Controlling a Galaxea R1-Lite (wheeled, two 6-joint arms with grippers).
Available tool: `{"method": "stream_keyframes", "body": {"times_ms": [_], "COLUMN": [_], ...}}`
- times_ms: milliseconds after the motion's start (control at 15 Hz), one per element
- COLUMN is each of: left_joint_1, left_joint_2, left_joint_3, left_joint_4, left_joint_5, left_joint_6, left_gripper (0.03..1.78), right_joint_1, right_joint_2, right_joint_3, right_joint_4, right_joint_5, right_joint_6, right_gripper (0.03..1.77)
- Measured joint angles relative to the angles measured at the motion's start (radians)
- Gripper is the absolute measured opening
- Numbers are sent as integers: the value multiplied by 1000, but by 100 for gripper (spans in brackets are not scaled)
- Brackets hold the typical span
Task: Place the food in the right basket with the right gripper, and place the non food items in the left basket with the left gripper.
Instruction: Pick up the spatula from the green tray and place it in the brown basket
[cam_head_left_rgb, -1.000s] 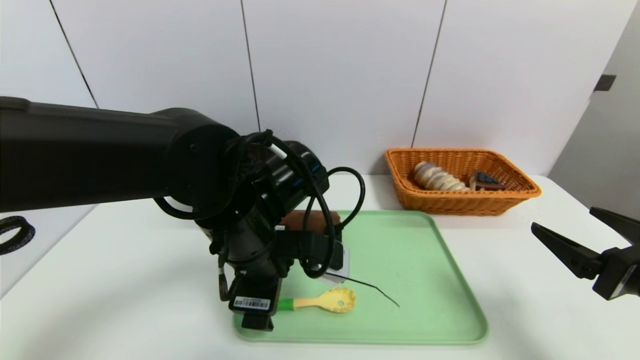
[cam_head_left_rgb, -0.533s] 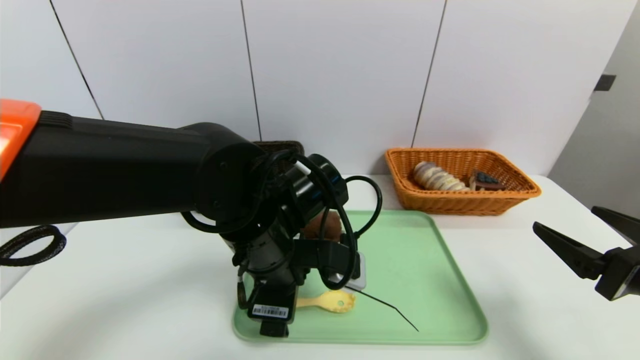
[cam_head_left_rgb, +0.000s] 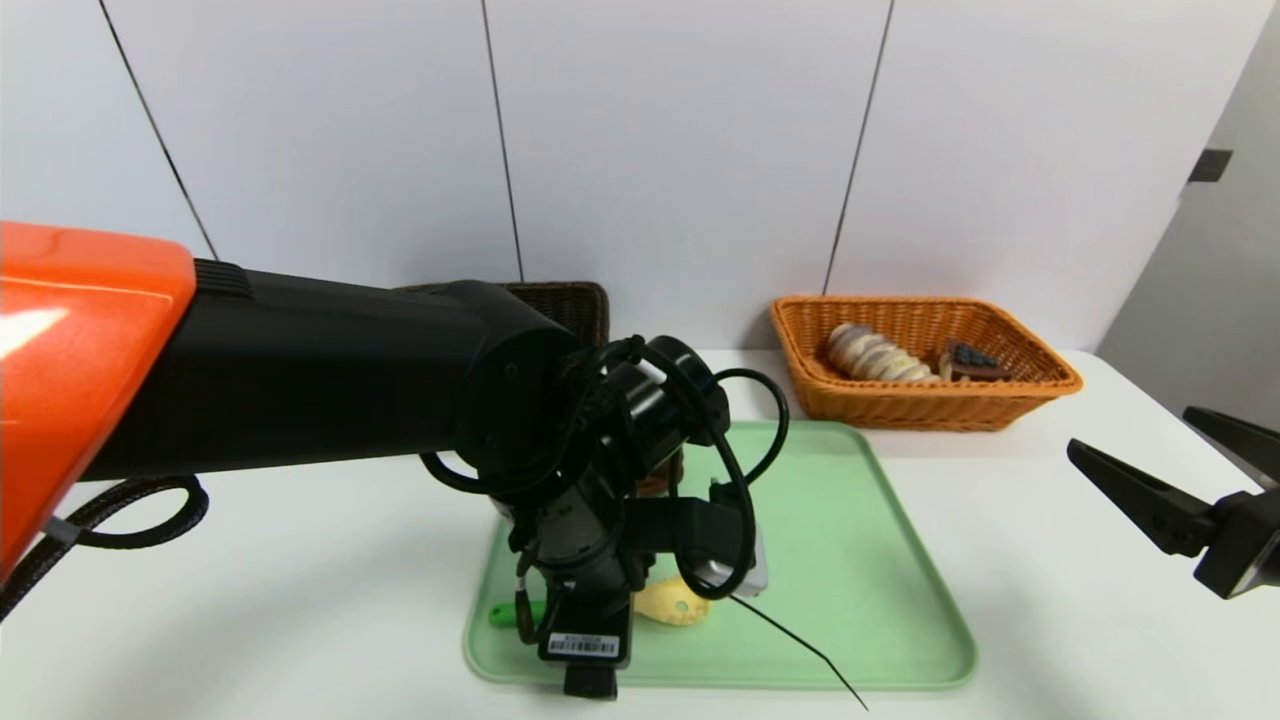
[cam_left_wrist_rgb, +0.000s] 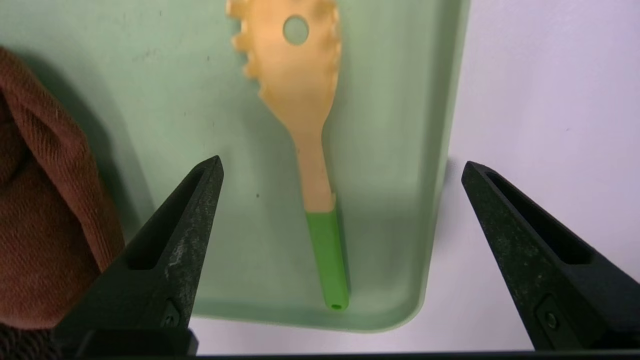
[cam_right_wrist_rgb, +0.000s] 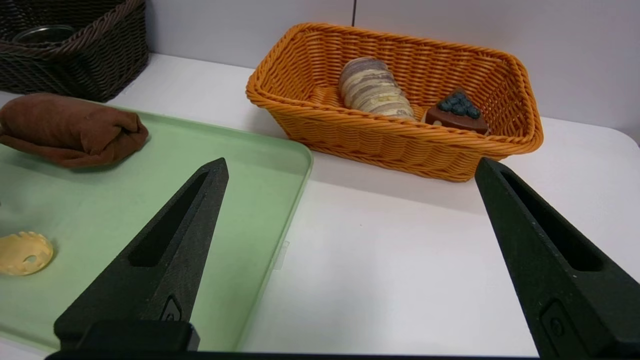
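A yellow pasta spoon (cam_left_wrist_rgb: 310, 150) with a green handle lies on the green tray (cam_head_left_rgb: 850, 560) near its front left corner. My left gripper (cam_left_wrist_rgb: 342, 162) hangs open just above it, one finger on each side of the handle, touching nothing. In the head view the left wrist covers the middle of the spoon (cam_head_left_rgb: 672, 603). A rolled brown cloth (cam_right_wrist_rgb: 70, 127) lies at the tray's back left, close beside one left finger. The orange right basket (cam_head_left_rgb: 925, 405) holds a bread roll (cam_head_left_rgb: 875, 355) and a cake slice (cam_head_left_rgb: 968, 362). My right gripper (cam_head_left_rgb: 1130, 430) stands open and empty at the far right.
The dark brown left basket (cam_head_left_rgb: 570, 305) stands at the back by the wall, mostly behind my left arm. A thin black wire (cam_head_left_rgb: 800, 645) trails from the left wrist over the tray. Bare white table (cam_right_wrist_rgb: 400, 260) lies between the tray and my right gripper.
My left arm has swung to the right and toward the tray's front edge, coming over the spoon's handle and covering more of it. The right arm has not moved.
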Motion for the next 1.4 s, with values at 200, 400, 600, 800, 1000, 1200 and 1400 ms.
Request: {"method": "stream_keyframes", "body": {"times_ms": [200, 400, 600, 800, 1000, 1200, 1400], "left_joint_1": [13, 27, 30, 30, 29, 29, 34], "left_joint_2": [19, 34, 45, 41, 32, 21, 24], "left_joint_3": [-19, -24, -32, -37, -69, -77, -79], "left_joint_4": [4, 3, 4, 17, 67, 88, 87], "left_joint_5": [-17, -20, -22, -49, -57, -60, -60], "left_joint_6": [5, 10, 10, 11, 10, 9, 8], "left_gripper": [169, 169, 169, 169, 169, 169, 169], "right_joint_1": [0, 0, 0, 0, 0, 0, 0], "right_joint_2": [-6, -37, -53, -55, -55, -53, -54], "right_joint_3": [3, 3, 1, 0, 4, 13, 22], "right_joint_4": [-2, 5, 5, 6, 7, 7, 6], "right_joint_5": [1, 13, 22, 33, 45, 49, 58], "right_joint_6": [1, 7, 7, 8, 9, 10, 12], "right_gripper": [170, 170, 170, 170, 170, 170, 170]}}
